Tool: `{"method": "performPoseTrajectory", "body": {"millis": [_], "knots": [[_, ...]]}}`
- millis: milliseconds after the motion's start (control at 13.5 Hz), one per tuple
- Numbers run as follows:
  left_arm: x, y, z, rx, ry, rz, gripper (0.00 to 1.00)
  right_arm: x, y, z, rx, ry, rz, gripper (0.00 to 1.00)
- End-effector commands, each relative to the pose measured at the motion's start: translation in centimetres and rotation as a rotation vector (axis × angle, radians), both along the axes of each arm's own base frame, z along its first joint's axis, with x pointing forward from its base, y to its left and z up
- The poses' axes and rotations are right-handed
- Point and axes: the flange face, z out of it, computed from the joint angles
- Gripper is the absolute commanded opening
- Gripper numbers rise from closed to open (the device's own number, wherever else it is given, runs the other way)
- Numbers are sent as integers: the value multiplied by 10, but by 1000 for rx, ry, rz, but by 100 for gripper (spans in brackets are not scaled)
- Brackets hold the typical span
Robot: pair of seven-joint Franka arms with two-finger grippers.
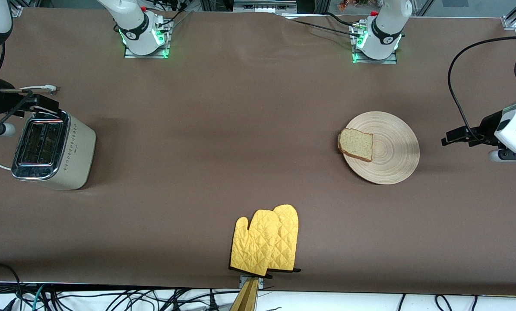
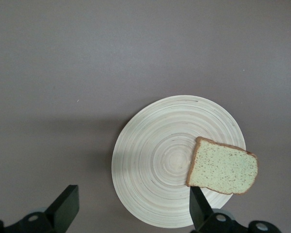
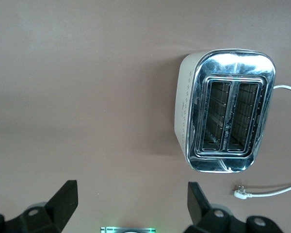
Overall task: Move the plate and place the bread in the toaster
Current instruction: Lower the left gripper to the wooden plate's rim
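One bread (image 1: 356, 144) on plate (image 1: 394, 149), no legible writing

No readable text, brand, number or sign is found in any view. A small dark mark is seen on the cream side of the toaster (image 1: 74, 149), too small to be read. A round emblem is noted on the dark band at each arm's base, not legible. Nothing is printed on the plate (image 1: 396, 151) or the yellow oven mitts (image 1: 266, 242).
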Motion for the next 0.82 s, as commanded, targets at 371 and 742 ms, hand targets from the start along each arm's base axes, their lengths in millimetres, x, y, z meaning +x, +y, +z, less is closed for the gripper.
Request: {"method": "performPoseTrajectory", "body": {"millis": [371, 742], "knots": [[-2, 51, -97, -288, -26, -30, 100, 2, -1, 6, -4, -6, 5, 100], [-15, 82, -159, -339, -63, -52, 100, 2, -2, 6, -4, -6, 3, 100]]}}
